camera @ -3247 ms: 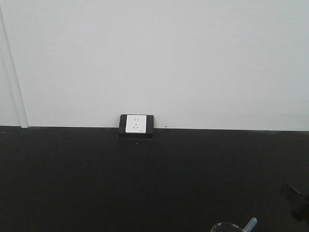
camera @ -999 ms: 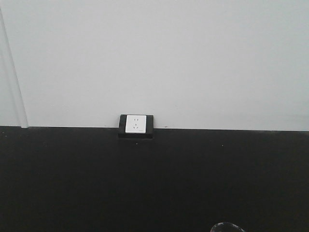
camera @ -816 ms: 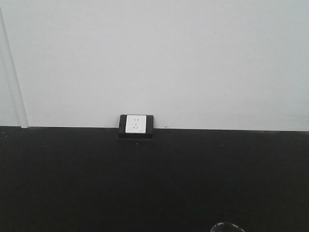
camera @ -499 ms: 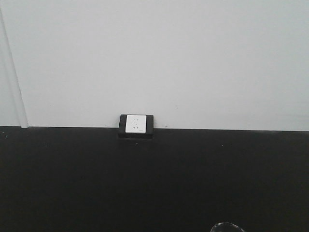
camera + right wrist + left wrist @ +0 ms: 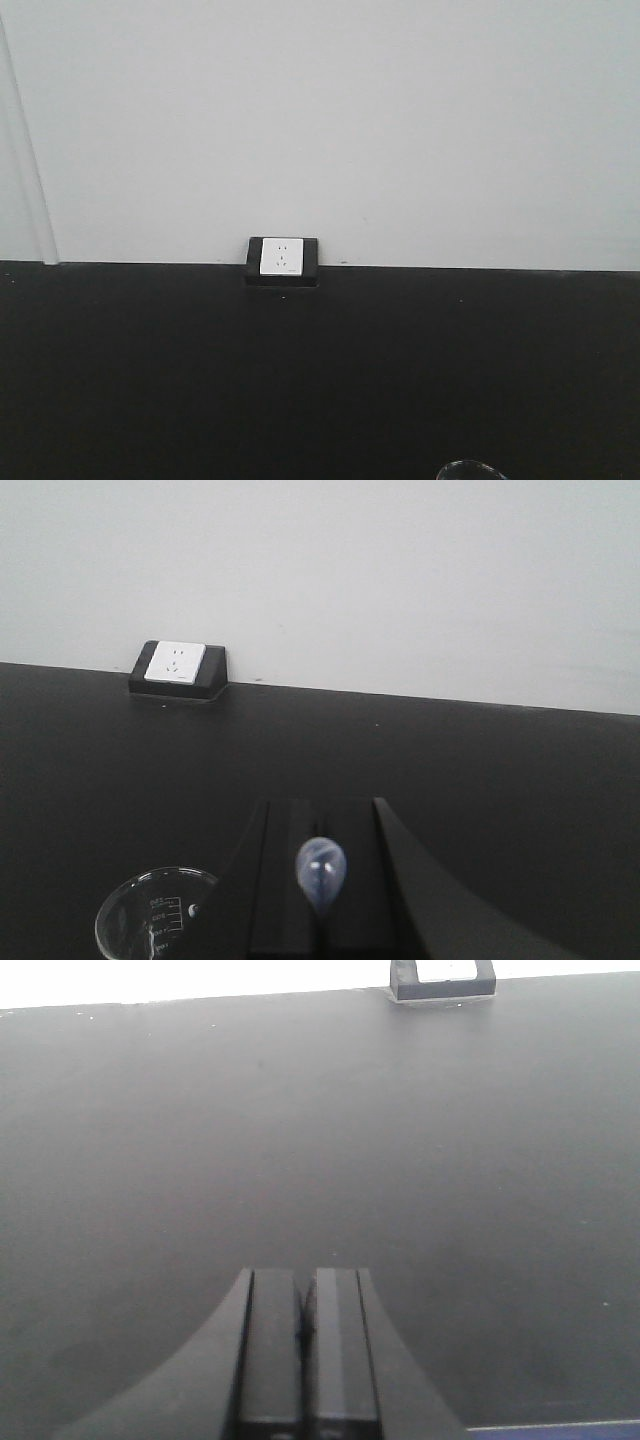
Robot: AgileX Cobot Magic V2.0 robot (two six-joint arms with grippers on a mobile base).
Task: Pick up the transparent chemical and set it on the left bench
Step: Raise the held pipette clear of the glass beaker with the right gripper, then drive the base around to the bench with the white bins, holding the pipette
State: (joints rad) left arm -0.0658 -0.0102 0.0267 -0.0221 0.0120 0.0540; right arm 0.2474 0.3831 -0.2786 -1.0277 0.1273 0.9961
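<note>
Right hand [image 5: 320, 815] pinches a pale-blue translucent rod [image 5: 320, 871], clear graduated beaker [image 5: 150, 917] just beside it; left hand [image 5: 305, 1282] pressed together.

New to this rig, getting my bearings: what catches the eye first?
A white socket in a black box sits where the black bench meets the white wall. In the right wrist view, a pale-blue translucent rod tip shows at the right gripper, with a small clear glass beaker low beside it.

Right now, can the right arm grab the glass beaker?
Probably not yet: the right gripper looks shut on the pale-blue rod; the beaker stands just beside it, nothing between.
</note>
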